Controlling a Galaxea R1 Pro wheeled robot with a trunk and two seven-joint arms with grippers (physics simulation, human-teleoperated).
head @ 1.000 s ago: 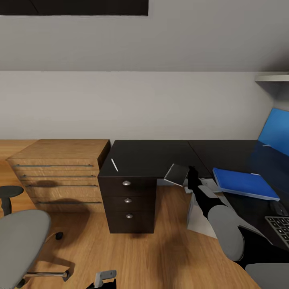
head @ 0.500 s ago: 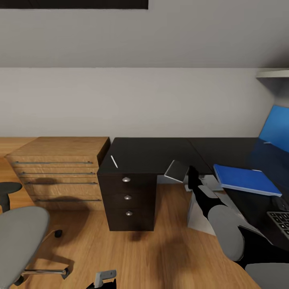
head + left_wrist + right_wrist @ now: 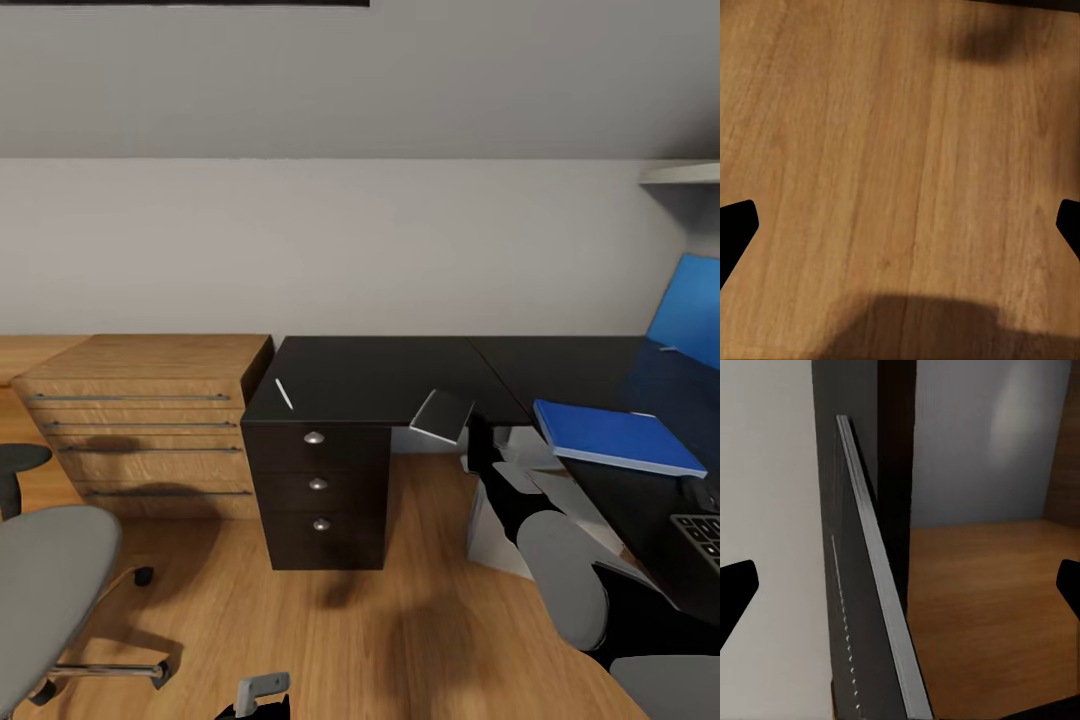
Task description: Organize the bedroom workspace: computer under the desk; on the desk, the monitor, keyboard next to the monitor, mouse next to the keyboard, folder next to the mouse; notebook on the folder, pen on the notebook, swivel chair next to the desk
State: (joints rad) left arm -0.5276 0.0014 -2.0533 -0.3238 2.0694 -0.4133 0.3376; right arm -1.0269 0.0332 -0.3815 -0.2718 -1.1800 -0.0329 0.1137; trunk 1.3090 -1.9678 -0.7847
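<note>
A grey notebook (image 3: pixel 441 414) hangs tilted over the front edge of the black desk (image 3: pixel 380 375), seen edge-on in the right wrist view (image 3: pixel 870 585). My right gripper (image 3: pixel 478 436) is just beside it, and the notebook passes between its wide-apart fingers (image 3: pixel 900 585). A whitish pen (image 3: pixel 285 394) lies on the desk above the drawer unit. On the desk's right wing lie the blue folder (image 3: pixel 615 437) and, nearer me, a corner of the keyboard (image 3: pixel 703 535). The pale grey computer (image 3: pixel 490 525) stands under the desk. The swivel chair (image 3: pixel 45 590) is low on the left. My left gripper (image 3: pixel 900 225) hangs open over bare floor.
A light wood cabinet (image 3: pixel 150 420) with long metal handles stands left of the black drawer unit (image 3: pixel 318 490). A blue back panel (image 3: pixel 690 320) rises at the desk's far right under a white shelf (image 3: pixel 685 172). Wood floor (image 3: pixel 400 620) lies between the chair and the desk.
The whole picture has slid a little, so the camera has moved. The notebook keeps its place against the desk edge, but my right gripper has dropped back a little from it.
</note>
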